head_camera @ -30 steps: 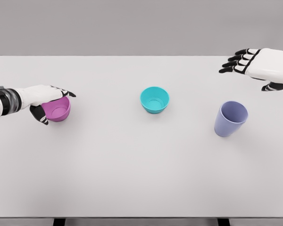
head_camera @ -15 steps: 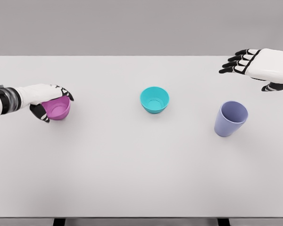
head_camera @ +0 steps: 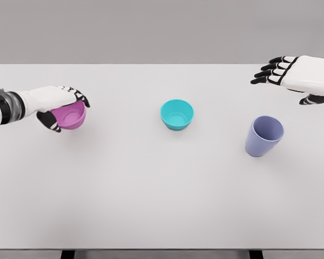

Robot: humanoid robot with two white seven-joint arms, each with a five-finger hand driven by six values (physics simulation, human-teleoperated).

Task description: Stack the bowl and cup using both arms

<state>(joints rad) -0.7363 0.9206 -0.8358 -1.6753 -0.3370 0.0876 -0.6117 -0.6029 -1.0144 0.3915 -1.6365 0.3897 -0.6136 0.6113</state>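
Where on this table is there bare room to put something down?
The whole near half of the table, below the teal bowl and lavender cup, is bare. So are the gaps between the pink bowl, held by the left hand, and teal bowl. It is tightest beneath the open right hand, near the cup.

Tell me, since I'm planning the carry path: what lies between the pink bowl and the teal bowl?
Nothing. In the head view, only bare white table lies between the pink bowl, held in the left hand, and the teal bowl.
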